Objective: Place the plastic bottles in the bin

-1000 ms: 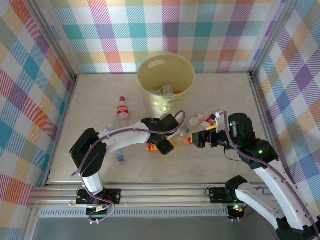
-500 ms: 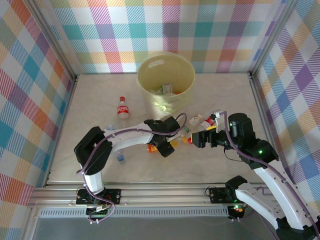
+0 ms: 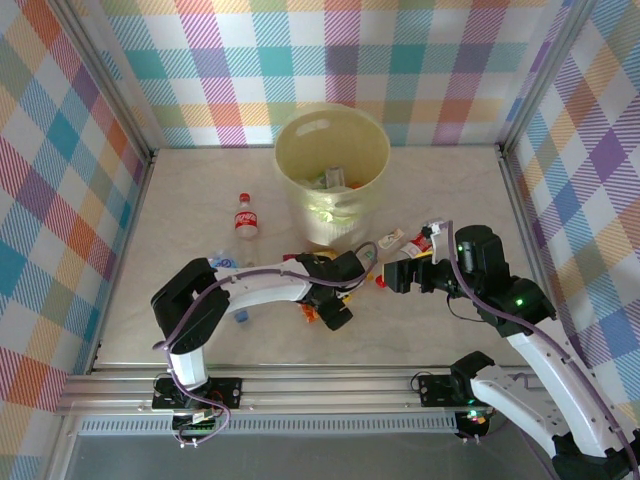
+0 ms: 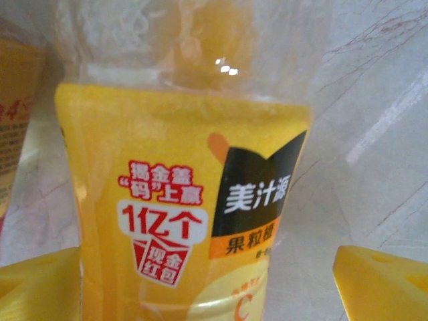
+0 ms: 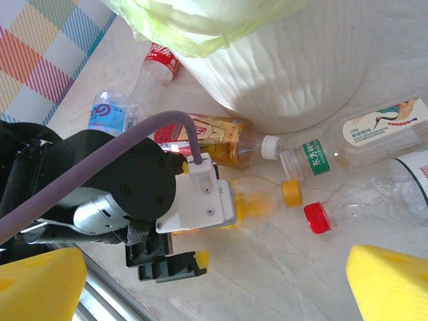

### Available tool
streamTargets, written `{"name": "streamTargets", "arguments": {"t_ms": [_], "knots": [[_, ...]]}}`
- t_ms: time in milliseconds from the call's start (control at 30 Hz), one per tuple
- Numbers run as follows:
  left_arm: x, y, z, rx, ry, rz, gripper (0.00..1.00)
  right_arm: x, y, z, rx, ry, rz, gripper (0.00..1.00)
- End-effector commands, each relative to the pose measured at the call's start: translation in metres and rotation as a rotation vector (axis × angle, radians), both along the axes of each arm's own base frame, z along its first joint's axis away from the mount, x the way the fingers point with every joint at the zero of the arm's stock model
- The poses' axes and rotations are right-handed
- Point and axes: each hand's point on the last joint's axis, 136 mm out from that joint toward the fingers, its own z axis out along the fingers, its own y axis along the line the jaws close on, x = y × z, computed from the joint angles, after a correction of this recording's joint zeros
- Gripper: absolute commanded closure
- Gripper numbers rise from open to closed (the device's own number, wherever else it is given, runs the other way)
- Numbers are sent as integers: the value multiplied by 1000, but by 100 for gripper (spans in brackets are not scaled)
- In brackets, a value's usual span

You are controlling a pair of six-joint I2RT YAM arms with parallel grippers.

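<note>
1. Left gripper is down low over the table, its yellow fingers spread wide.
2. Between them lies an orange juice bottle with a yellow label. The right-hand finger stands clear of it, the other sits just beside it. Claw open, no grip!
3. From the right wrist, that same bottle lies flat and pokes out from under the left gripper's white body, its orange cap pointing away.
4. Right gripper hovers nearby with its jaws wide apart and nothing between them.
5. The bin stands at the far middle of the table, its yellow-green liner spilling over the rim. A few bottles already lie in the bottom.
6. There's a real cluster at the foot of the bin! An amber bottle with a white cap lies just behind the juice bottle.
7. A green-label bottle lies close to the bin wall, with a bird label on it too.
8. A clear bottle with a red cap lies nearer the right gripper.
9. Off to the left, a red-label bottle lies alone, well apart from the pile.
10. A blue-label bottle lies by the left arm.
</note>
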Motion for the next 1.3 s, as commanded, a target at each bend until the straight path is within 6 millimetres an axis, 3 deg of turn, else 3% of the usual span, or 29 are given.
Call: {"name": "streamTargets", "arguments": {"t_ms": [0, 200, 433, 933, 1200, 1267], "knots": [[-5, 6, 15, -25, -16, 69, 7, -2, 6, 5, 30, -4, 24, 0], [-14, 11, 32, -72, 0, 102, 6, -3, 3, 8, 22, -23, 15, 0], [-10, 7, 45, -102, 8, 150, 4, -4, 2, 12, 36, -32, 14, 0], [11, -23, 2, -109, 68, 167, 9, -10, 0, 12, 51, -39, 12, 0], [7, -22, -10, -109, 89, 190, 20, -11, -2, 9, 50, -38, 5, 0], [6, -19, -11, -115, 78, 199, 29, -10, -1, 8, 50, -36, 7, 0]]}}
